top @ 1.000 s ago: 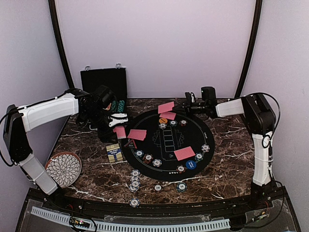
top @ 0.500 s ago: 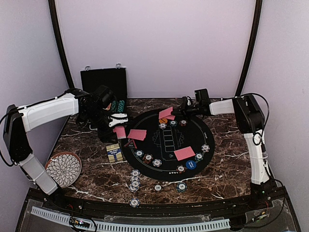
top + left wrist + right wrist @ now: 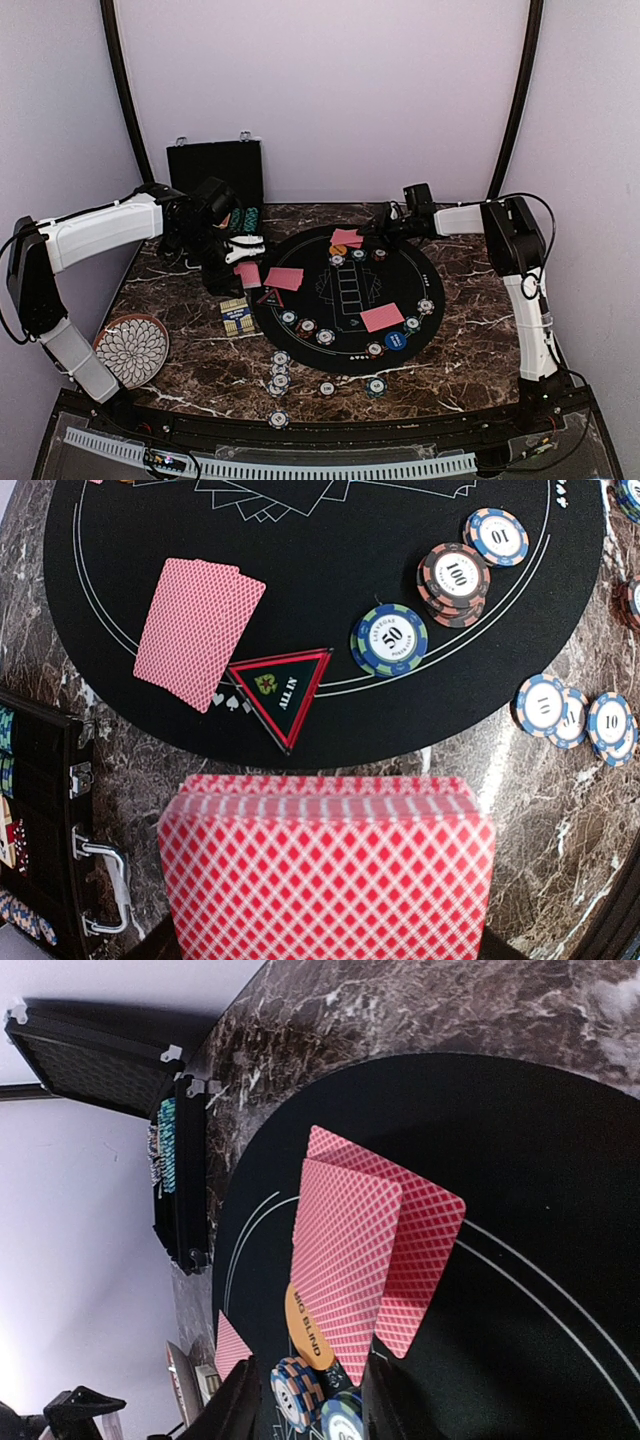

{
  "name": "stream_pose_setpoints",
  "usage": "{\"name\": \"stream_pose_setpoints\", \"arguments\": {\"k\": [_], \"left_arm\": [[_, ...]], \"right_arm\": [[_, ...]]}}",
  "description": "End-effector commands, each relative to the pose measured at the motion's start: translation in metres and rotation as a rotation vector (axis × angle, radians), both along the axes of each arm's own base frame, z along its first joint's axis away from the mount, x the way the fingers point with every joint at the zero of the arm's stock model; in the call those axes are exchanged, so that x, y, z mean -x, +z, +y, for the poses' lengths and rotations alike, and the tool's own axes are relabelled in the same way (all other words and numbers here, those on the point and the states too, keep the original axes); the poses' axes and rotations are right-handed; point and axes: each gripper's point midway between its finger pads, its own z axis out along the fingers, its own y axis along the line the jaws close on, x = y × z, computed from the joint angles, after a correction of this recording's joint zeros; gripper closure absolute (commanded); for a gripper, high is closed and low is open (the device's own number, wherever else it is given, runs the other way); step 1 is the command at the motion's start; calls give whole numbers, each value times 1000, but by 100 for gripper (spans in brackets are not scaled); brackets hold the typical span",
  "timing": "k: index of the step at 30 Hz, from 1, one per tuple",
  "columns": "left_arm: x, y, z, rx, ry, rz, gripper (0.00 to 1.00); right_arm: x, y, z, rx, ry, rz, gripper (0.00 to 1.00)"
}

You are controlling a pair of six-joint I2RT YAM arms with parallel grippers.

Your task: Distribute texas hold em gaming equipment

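Observation:
My left gripper (image 3: pixel 228 262) is shut on a deck of red-backed playing cards (image 3: pixel 325 870), held above the left edge of the round black mat (image 3: pixel 345 300). Past the deck lie two overlapping cards (image 3: pixel 195 630), a red-edged black triangle marker (image 3: pixel 280 685) and poker chips (image 3: pixel 390 638). At the mat's far edge my right gripper (image 3: pixel 312 1405) is open, its fingers (image 3: pixel 235 1405) apart either side of one card's corner. That card (image 3: pixel 345 1250) lies across a second card (image 3: pixel 425 1230) and the orange button (image 3: pixel 305 1325). A blue button (image 3: pixel 396 340) sits near the mat's front.
The open black case (image 3: pixel 215 170) stands at the back left with chips racked in it. A flower-patterned plate (image 3: pixel 133 348) lies front left. A small yellow-and-blue card (image 3: pixel 236 315) lies beside the mat. Several loose chips (image 3: pixel 280 372) lie on the marble before it.
The right gripper carried a card down and left onto the card at the mat's far edge, then its jaws opened. The left arm has not moved.

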Motion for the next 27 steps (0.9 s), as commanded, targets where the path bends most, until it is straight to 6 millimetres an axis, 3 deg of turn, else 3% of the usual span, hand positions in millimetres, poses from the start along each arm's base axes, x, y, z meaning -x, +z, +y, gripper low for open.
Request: {"name": "stream_pose_setpoints", "arguments": {"k": [1,6,12,14,18,21,22,24,27], "left_arm": [[4,8,3,14,-3,-15,100],[3,10,3,17,-2,-18,100],[3,11,2,23,-3,-22,100],[3,12,2,25,-3,-23,100],[2,12,2,24,-3,-29,100],[2,13,2,27,-3,-32,100],[2,14,2,29,-2,-34,100],[2,15,2,31,-4,-37,100],[2,18,2,36,-2,-43,100]], "right_arm": [[-6,28,-8,57,-12,-76,61],[-8,61,-16,108,-33,-148,50],[4,88,-21,168,-23,-200,22],[15,97,-20,186,-12,-225,3],[41,111,-18,212,-16,-259,1],[45,131,-48,192,-216,-270,1],[47,141,-57,143,-259,-280,1],[63,170,-54,-72,-155,-338,1],[73,169,-52,-210,-114,-268,1]]}}
